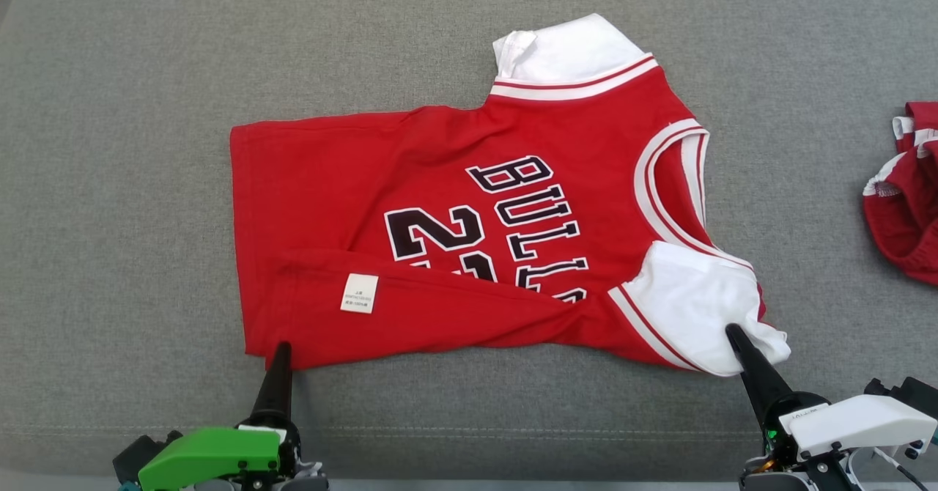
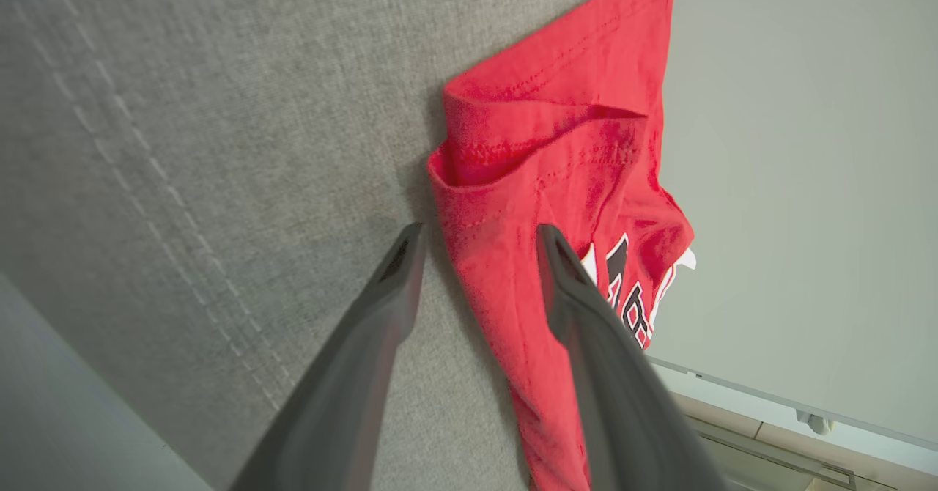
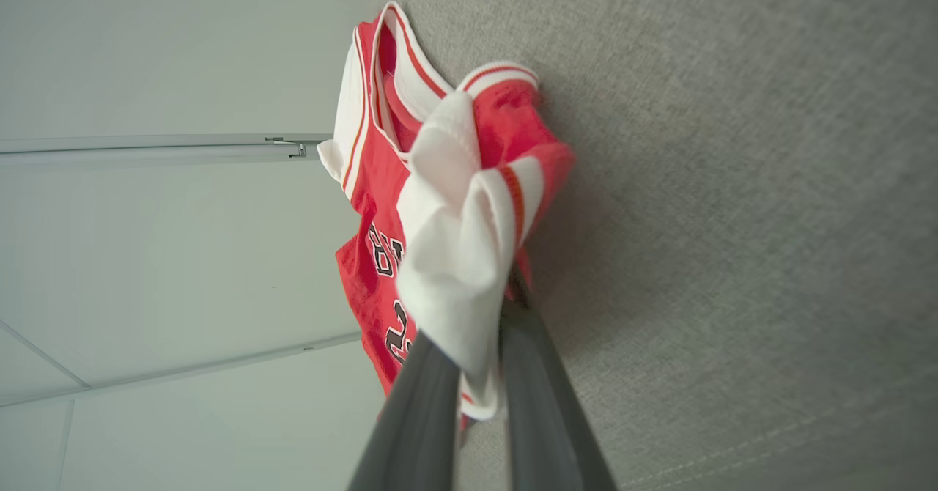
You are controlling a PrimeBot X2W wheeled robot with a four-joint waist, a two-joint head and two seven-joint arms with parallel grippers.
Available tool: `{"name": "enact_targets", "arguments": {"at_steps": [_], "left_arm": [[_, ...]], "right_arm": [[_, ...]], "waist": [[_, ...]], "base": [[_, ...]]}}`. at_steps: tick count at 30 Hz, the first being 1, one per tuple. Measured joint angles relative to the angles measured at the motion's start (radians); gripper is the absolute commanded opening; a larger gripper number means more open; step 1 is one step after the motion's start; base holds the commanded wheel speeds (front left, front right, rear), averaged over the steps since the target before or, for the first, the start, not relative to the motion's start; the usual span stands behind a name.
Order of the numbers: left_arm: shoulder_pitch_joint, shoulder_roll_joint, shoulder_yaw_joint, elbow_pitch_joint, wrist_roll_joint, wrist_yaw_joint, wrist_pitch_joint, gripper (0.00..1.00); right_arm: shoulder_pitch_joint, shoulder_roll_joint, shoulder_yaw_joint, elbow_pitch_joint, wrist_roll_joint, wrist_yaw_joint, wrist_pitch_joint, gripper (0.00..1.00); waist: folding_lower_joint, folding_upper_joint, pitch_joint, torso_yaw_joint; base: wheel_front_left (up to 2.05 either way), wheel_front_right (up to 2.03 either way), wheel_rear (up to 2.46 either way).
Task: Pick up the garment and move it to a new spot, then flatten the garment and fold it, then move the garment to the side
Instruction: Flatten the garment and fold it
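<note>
Where a line of stitching runs along the near edge of the grey woven surface [image 1: 110, 183], the left hand [image 1: 281, 350] stands with its two dark tapered fingers spread wide, one over the grey weave and one over the garment's [image 1: 330, 183] hem corner, clamped on nothing. That garment, a soft red knit jersey, lies mostly flat at the middle of the surface. Its near edge is folded over, so a small white care label [image 1: 359, 293] faces up. Black letters and numerals outlined in white cross the chest, and the white sleeves join it at red-striped bands. At its right end, the right hand [image 1: 733, 336] pinches a bunched white sleeve. Farther right lies a crumpled red-and-white cloth [image 1: 905, 205]. Pale, plain walls [image 2: 806, 183] rise behind.
</note>
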Motion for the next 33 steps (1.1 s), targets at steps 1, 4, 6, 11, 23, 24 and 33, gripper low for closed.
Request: {"name": "enact_targets", "arguments": {"at_steps": [1,4,6,11,23,24,33], "left_arm": [[-0.011,0.0,-0.001,0.003,0.0,0.0,0.0,0.75],[-0.042,0.0,-0.004,0.007,0.0,-0.001,0.0,0.72],[-0.065,0.0,-0.007,0.01,-0.002,-0.005,-0.002,0.65],[-0.089,-0.001,-0.03,0.016,-0.018,-0.02,-0.009,0.14],[-0.081,-0.001,-0.016,0.027,-0.033,-0.053,-0.012,0.0],[-0.077,-0.001,-0.014,0.028,-0.033,-0.054,-0.018,0.0],[-0.022,-0.002,0.006,0.028,-0.033,-0.061,-0.021,0.0]], "right_arm": [[0.0,0.0,0.0,-0.001,0.0,0.0,0.0,0.0],[0.0,0.001,0.001,-0.002,-0.002,0.0,0.0,0.0],[0.0,0.002,0.002,-0.002,-0.006,0.0,0.0,0.0],[-0.002,0.007,0.002,-0.001,-0.006,0.0,0.0,0.0],[-0.002,0.011,-0.02,0.028,-0.006,0.0,-0.007,0.0],[-0.001,0.011,-0.024,0.031,-0.006,0.0,-0.007,0.0],[0.012,0.009,-0.034,0.051,-0.005,0.0,-0.01,0.0]], "waist": [[0.0,0.0,0.001,-0.001],[0.0,0.0,0.004,-0.003],[0.0,0.0,0.007,-0.006],[0.0,0.0,0.011,-0.011],[0.0,0.0,0.003,-0.002],[0.0,0.0,0.002,0.001],[0.0,0.0,-0.015,0.039]], "base": [[0.0,0.0,0.0],[0.0,0.0,0.0],[0.0,0.0,0.0],[0.0,0.0,0.0],[0.0,0.0,0.0],[0.0,0.0,0.0],[0.0,0.0,0.0]]}}
